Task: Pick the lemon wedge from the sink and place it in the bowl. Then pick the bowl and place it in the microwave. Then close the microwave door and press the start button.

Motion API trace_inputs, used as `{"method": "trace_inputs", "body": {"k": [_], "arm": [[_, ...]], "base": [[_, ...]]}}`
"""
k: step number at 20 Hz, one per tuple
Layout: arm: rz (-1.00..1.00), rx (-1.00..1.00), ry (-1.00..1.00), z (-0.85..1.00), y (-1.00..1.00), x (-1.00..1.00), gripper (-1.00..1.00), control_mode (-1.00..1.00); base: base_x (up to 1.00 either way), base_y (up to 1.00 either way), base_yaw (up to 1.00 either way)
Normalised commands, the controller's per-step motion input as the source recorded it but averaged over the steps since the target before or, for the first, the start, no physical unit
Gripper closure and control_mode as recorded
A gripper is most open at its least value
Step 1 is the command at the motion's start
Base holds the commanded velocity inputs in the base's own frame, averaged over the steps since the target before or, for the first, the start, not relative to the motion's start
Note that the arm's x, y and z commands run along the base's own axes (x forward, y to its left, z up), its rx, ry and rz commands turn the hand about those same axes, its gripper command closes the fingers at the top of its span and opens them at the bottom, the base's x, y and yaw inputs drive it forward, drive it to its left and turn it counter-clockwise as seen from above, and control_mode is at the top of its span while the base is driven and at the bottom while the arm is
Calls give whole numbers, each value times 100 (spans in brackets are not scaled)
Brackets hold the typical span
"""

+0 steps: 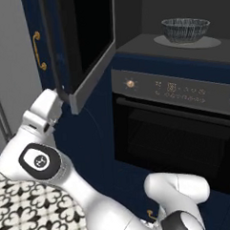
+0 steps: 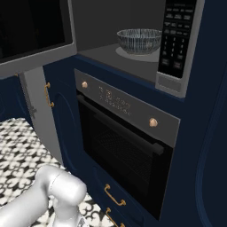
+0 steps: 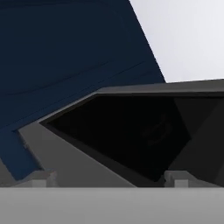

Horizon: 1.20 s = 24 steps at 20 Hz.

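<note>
1. Upper right of the left base view, the bowl (image 1: 185,29) sits on the pale turntable (image 1: 189,42) inside the open microwave (image 1: 180,49), upright, its ribbed outside facing the camera. The microwave door (image 1: 82,40) hangs swung out at the upper left, dark glass in a grey frame. The arm's white hand reaches up at left centre, and the gripper (image 1: 58,101) is just beside the door's lower corner — whether it touches the frame cannot be told from this side. Below the microwave is the black oven (image 1: 175,133) with its copper knob (image 1: 130,83).

2. Upper middle of the right base view, the bowl (image 2: 139,41) rests in the microwave's (image 2: 128,57) cavity, with the keypad (image 2: 177,35) just to its right. The door (image 2: 35,31) fills the upper left corner, opened wide. The oven (image 2: 128,146) takes the centre, with patterned floor tiles (image 2: 17,146) at lower left.

3. Bottom edge of the hand view, the two fingertips (image 3: 40,178) stand spread far apart with nothing between them — the gripper (image 3: 109,181) holds nothing. Right ahead of them is the door's (image 3: 131,131) dark glass and grey frame, with navy cabinet (image 3: 65,52) at upper left.
</note>
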Motion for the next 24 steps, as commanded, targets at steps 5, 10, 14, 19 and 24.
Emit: {"method": "trace_inputs", "body": {"k": [5,10,14,19,24], "arm": [[3,5,1,44,-97,-29,-100,-100],[0,0,14,26,-90,0,-100,-100],[0,0,18,26,-98,0,-100,-100],[0,0,21,43,-99,0,-100,-100],[0,2,20,63,-90,4,-100,-100]], "base": [[0,0,0],[0,0,0],[0,0,0],[0,0,0],[0,0,0]]}}
